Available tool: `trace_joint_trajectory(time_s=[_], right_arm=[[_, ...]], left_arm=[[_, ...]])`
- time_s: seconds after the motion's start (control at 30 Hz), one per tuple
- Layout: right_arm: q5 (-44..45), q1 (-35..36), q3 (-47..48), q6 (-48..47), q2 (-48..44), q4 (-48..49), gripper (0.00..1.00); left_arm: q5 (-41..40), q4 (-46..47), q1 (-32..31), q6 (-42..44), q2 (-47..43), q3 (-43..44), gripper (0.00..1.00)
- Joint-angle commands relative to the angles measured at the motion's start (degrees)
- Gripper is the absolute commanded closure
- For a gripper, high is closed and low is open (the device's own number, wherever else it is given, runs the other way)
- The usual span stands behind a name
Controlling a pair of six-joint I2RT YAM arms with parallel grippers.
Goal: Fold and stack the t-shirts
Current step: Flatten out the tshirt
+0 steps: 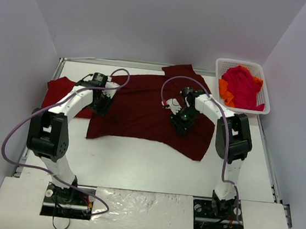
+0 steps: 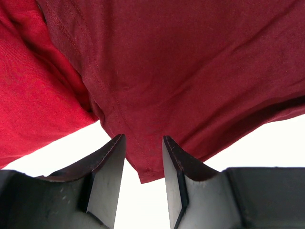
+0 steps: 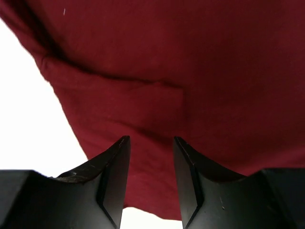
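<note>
A: Entry one, bottom of the top view?
B: Two arm bases, bolted at the near edge of the table (image 1: 136,165). White top, bare in the lower middle of the frame.

A: Entry two, left gripper (image 2: 143,140)?
B: Centre left of the top view, lowered onto cloth. Fingers (image 2: 107,167) spread with a narrow gap. In the wrist view, a lower corner of the maroon t-shirt (image 1: 143,105) runs into that gap. Contact with the pads: cannot tell.

A: Entry three, right gripper (image 3: 150,140)?
B: Centre right of the top view, over the same shirt. Fingers likewise spread, pinching nothing. Maroon cloth with a shallow fold fills the wrist frame beyond the tips.

A: Maroon t-shirt, placement?
B: Spread flat across the middle of the table, under both grippers. One sleeve reaches toward the upper centre.

A: Farther entries?
B: Red t-shirt (image 1: 59,90), brighter, at the left edge, touching the maroon one's left side. Basket (image 1: 239,62), white lattice, upper right corner. Holds a crimson t-shirt (image 1: 242,86) bunched beside an orange t-shirt (image 1: 224,92).
</note>
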Motion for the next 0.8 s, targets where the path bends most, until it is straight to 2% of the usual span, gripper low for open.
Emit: trace_joint_trajectory(time_s=[0.0, 0.4, 0.5, 0.6, 0.67, 0.77], right_arm=[[1.12, -0.47, 3.42, 0.79, 1.32, -1.29, 0.63], [-0.38, 0.06, 5.71, 0.09, 5.72, -1.37, 0.64], [-0.38, 0.23, 5.71, 0.0, 6.16, -1.29, 0.71], [-0.38, 0.23, 5.45, 0.08, 5.9, -1.29, 0.91], [-0.38, 0.23, 5.36, 0.08, 5.29, -1.29, 0.98], [-0.64, 0.23, 5.01, 0.17, 4.15, -1.37, 1.0]], left_arm=[[-0.78, -0.13, 0.17, 0.68, -0.26, 1.31, 0.64], [-0.96, -0.13, 0.17, 0.76, 1.24, 1.58, 0.64], [-1.05, -0.22, 0.09, 0.85, 1.24, 1.58, 0.64], [-1.14, -0.22, 0.17, 0.85, 1.32, 1.75, 0.64], [-1.14, -0.31, 0.09, 0.85, 1.32, 1.84, 0.64], [-1.05, -0.31, 0.17, 0.85, 1.41, 1.84, 0.64]])
